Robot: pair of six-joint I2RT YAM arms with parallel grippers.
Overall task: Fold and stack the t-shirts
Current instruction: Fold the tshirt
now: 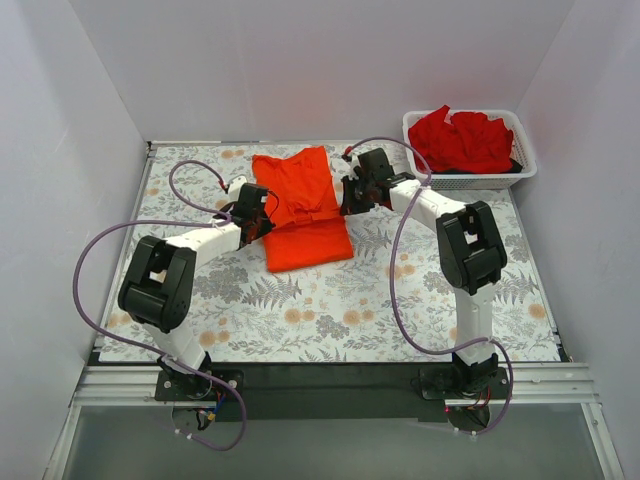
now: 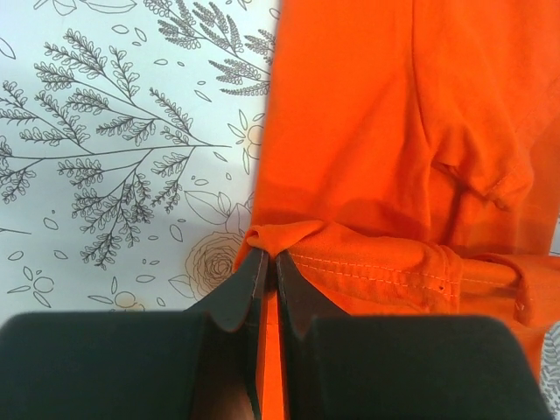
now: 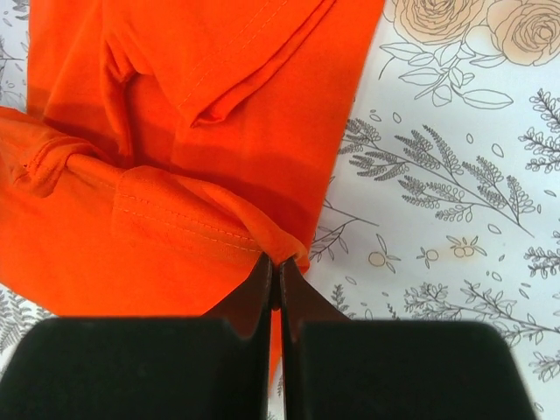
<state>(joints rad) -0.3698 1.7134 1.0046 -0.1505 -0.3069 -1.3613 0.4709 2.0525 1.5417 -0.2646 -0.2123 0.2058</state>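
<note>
A bright orange-red t-shirt (image 1: 302, 205) lies partly folded on the floral table cover, near the back middle. My left gripper (image 1: 262, 213) is shut on its left edge; in the left wrist view the jaws (image 2: 270, 255) pinch a hemmed fold of the orange-red t-shirt (image 2: 394, 131). My right gripper (image 1: 346, 196) is shut on the right edge; in the right wrist view the jaws (image 3: 276, 262) pinch the folded hem of the orange-red t-shirt (image 3: 201, 131). Deeper red t-shirts (image 1: 462, 138) lie crumpled in a basket.
A white mesh basket (image 1: 520, 165) stands at the back right corner. The floral table cover (image 1: 330, 310) spreads over the table. White walls close in the left, back and right sides. Purple cables loop from both arms.
</note>
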